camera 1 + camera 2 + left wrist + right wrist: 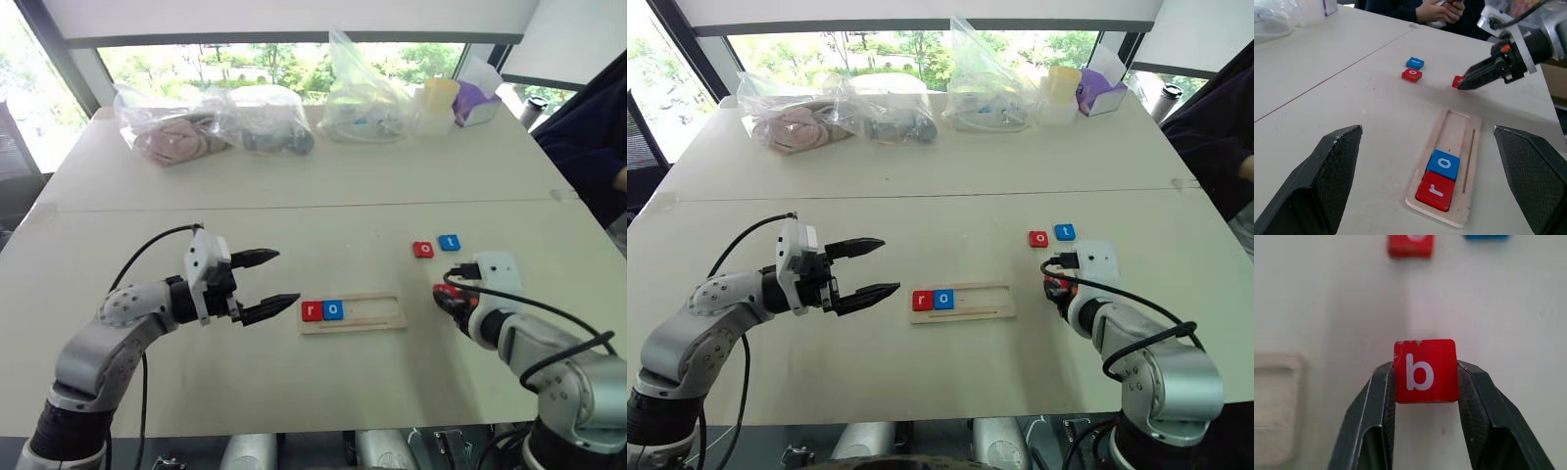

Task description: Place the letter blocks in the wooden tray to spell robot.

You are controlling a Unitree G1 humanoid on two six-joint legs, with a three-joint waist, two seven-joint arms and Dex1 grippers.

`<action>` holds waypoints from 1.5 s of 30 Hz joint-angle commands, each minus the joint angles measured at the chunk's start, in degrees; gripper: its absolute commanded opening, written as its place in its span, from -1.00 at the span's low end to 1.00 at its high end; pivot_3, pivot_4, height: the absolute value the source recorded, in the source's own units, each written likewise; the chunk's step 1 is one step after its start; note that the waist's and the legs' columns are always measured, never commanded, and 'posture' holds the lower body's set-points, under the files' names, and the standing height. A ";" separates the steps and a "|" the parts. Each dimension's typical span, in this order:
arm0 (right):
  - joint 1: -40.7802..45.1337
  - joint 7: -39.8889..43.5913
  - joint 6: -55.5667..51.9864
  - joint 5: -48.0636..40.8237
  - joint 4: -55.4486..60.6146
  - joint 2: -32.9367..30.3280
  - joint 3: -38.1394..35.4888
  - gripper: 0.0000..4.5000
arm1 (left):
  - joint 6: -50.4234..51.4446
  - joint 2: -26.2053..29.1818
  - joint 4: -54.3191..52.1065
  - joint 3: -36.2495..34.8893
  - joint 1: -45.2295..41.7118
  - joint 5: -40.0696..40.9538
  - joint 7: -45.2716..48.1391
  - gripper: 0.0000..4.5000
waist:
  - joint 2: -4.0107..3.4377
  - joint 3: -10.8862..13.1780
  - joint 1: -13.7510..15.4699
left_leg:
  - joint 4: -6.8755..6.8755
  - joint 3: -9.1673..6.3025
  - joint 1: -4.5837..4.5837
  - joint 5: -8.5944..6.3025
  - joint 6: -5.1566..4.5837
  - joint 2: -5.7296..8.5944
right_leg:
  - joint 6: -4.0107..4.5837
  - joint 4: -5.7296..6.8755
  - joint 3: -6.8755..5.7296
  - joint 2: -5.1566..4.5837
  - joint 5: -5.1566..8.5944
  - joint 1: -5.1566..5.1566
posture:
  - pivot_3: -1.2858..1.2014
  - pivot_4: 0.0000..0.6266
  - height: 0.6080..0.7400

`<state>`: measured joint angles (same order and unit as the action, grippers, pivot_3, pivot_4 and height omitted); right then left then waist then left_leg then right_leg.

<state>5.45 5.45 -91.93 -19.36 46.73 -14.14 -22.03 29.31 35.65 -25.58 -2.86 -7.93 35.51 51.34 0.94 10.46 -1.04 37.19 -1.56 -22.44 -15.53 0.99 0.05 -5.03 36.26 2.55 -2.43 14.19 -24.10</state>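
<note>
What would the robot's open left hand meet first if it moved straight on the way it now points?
Probably the wooden tray: the left hand points level toward it, though it might pass just above the red r block and blue o block; its height is unclear.

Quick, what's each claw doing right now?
Left claw: open, holding nothing.
Right claw: closed on the small red square tile with a white letter b.

wooden tray [965,302] mid-table, red r tile [922,301] and blue o tile [943,299] touching at its left end, rest of slot bare; red o tile [1038,238] and blue t tile [1065,232] side by side behind-right of tray; left gripper [874,266] jaws wide, left of tray; right gripper [1054,290] right of tray, fingers hidden.
</note>
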 commanded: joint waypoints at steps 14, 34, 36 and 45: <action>6.16 29.43 17.04 -12.80 -9.94 -39.06 8.09 0.96 | -1.05 0.68 -1.16 -0.66 -0.15 -0.01 -0.26 1.00 | -0.09 0.22 0.06 | 0.19 0.26 0.07 0.01 -0.04 0.19 | -0.11 -0.18 0.17 -0.23 0.06 0.23 | 0.03 -0.52 1.00; 9.01 68.20 80.07 7.44 -52.70 -47.50 26.52 0.96 | -0.41 1.26 -7.18 -3.76 5.44 0.91 -4.79 1.00 | 0.13 0.30 0.29 | 0.17 0.02 0.17 -0.03 -0.09 0.10 | -0.25 -0.10 0.05 -0.22 0.10 0.36 | 0.03 -0.52 1.00; 8.96 67.73 79.58 7.60 -53.27 -46.27 26.46 0.96 | -0.43 1.46 -7.09 -3.87 5.51 0.77 -4.61 1.00 | 0.12 0.29 0.41 | 0.18 0.02 0.17 -0.03 -0.08 0.10 | -0.25 -0.09 0.05 -0.23 0.10 0.36 | 0.03 -0.52 1.00; 7.94 65.66 78.53 8.19 -51.77 -44.24 26.32 -0.48 | -0.83 2.21 -6.14 -3.78 4.90 0.45 -4.26 1.00 | 0.13 0.29 0.33 | 0.18 0.01 0.44 -0.03 -0.07 0.11 | -0.20 -0.11 0.04 -0.23 0.12 0.64 | 0.03 -0.52 1.00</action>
<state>14.08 71.15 -13.38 -11.40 -6.40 -58.89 4.75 29.41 37.37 -30.48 -5.43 -2.60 35.63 47.08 1.07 10.75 -0.71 37.37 -1.55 -21.99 -15.56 0.92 0.16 -5.24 36.15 2.59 -2.66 14.31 -23.46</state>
